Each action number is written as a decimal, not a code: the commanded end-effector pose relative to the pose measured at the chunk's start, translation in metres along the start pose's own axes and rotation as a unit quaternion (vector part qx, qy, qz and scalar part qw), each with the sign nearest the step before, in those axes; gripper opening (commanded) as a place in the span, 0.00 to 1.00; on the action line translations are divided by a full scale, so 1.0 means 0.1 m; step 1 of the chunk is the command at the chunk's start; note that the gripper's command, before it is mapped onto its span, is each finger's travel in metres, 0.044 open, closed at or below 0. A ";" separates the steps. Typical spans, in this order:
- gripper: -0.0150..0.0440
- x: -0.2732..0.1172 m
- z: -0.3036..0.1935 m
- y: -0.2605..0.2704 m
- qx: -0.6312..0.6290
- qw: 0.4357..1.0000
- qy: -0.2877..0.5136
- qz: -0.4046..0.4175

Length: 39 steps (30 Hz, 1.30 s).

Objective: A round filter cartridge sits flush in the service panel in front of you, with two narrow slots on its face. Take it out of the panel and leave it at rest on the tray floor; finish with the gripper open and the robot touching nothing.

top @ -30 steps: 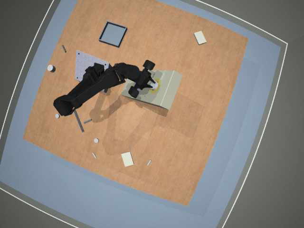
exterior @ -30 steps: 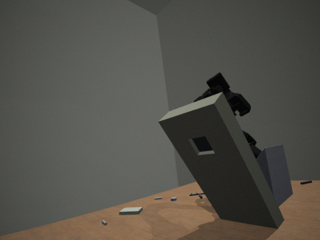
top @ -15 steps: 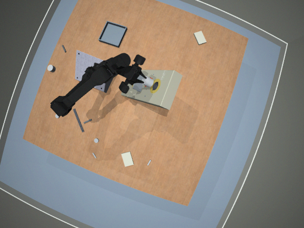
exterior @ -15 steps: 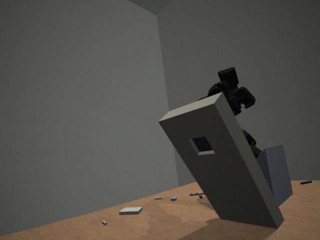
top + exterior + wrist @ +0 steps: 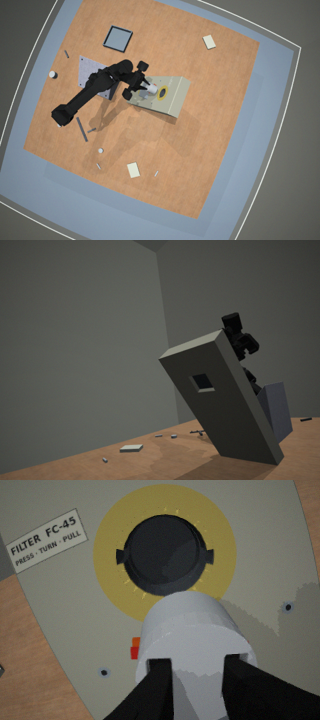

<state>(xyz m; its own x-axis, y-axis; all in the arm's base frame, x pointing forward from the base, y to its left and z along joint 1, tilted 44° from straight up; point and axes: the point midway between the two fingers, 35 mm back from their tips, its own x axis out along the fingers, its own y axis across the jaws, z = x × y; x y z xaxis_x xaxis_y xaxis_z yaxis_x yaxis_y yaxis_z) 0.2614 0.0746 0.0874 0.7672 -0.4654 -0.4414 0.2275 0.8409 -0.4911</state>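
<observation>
The white round filter cartridge [image 5: 151, 88] [image 5: 192, 620] is out of the service panel [image 5: 171, 103] [image 5: 219, 400] [image 5: 50, 610] and hangs in front of its sloped face. My gripper [image 5: 147, 86] [image 5: 195, 668] is shut on it, with the fingertips in the two slots of its face. The panel's round dark socket [image 5: 162, 93] [image 5: 162, 552], ringed in yellow, is open and empty, with a notch on each side. The square tray [image 5: 117, 38] stands at the upper left in the top view, away from the gripper, and nothing shows in it.
A speckled grey block [image 5: 90, 67] [image 5: 280, 405] stands beneath the arm, left of the panel. Pale flat blocks [image 5: 209, 42] [image 5: 133, 169], a dark bar [image 5: 82, 129], small rods and white cylinders [image 5: 52, 74] [image 5: 100, 150] lie around the table.
</observation>
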 end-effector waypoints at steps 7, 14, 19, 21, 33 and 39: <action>0.25 0.04 -0.31 -0.11 0.001 1.000 -0.002 -0.001; 0.39 0.04 -0.35 -0.12 0.000 1.000 0.000 -0.001; 0.43 0.04 -0.35 -0.12 0.000 1.000 0.000 -0.001; 0.43 0.04 -0.35 -0.12 0.000 1.000 0.000 -0.001; 0.43 -0.03 0.28 0.07 0.002 1.000 -0.002 -0.001; 0.52 -0.07 0.39 0.11 0.002 1.000 -0.002 0.000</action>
<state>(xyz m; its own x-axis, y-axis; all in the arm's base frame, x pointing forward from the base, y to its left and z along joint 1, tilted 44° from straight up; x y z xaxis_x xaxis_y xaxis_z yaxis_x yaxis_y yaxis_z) 0.2795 0.0928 0.1109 0.7718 -0.4611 -0.4379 0.2310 0.8449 -0.4825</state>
